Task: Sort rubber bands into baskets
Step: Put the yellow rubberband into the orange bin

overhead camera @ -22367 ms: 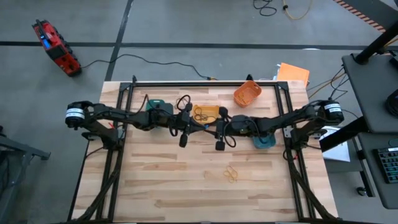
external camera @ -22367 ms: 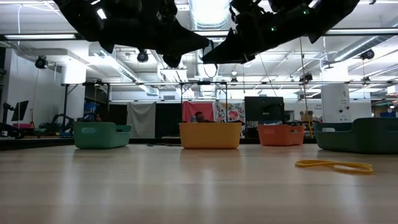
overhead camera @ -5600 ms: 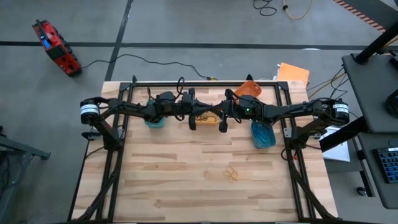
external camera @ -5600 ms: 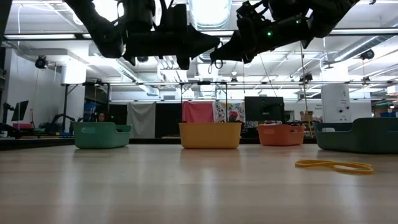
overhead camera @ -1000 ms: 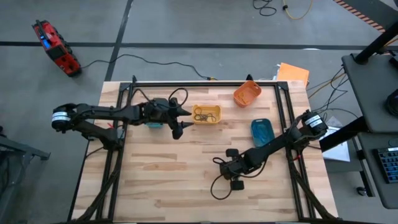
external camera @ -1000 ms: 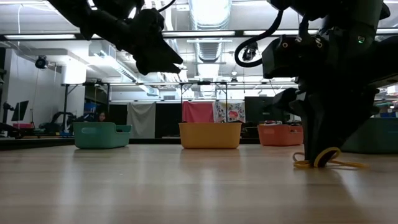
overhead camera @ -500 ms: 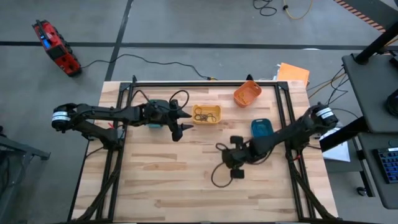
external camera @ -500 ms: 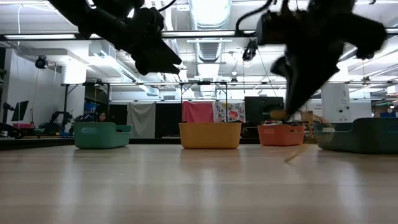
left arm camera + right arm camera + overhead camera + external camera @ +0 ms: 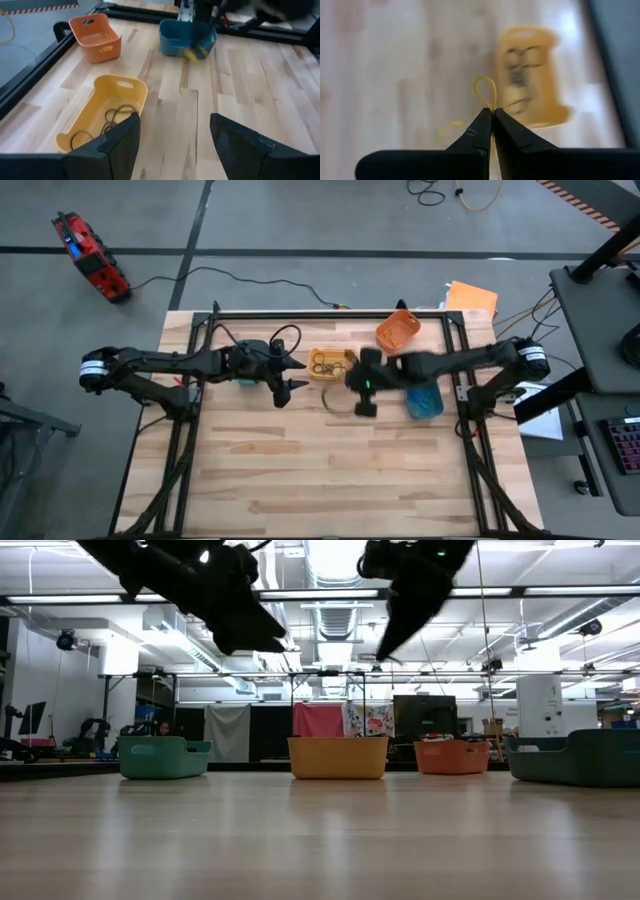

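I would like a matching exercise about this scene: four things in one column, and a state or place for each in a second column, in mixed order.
Things:
1. yellow basket
2. orange basket
3. right gripper
4. left gripper

States:
a. open, holding nothing
b. nearest the table's far right corner
c. shut on a yellow rubber band
d. has dark rubber bands inside

Pairs: 1-d, 2-b, 3-c, 4-a

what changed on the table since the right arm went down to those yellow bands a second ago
The right gripper has pinched a yellow rubber band, lifted it off the front of the table and swung back toward the yellow basket. The left gripper stays open beside that basket; all four baskets kept their places.
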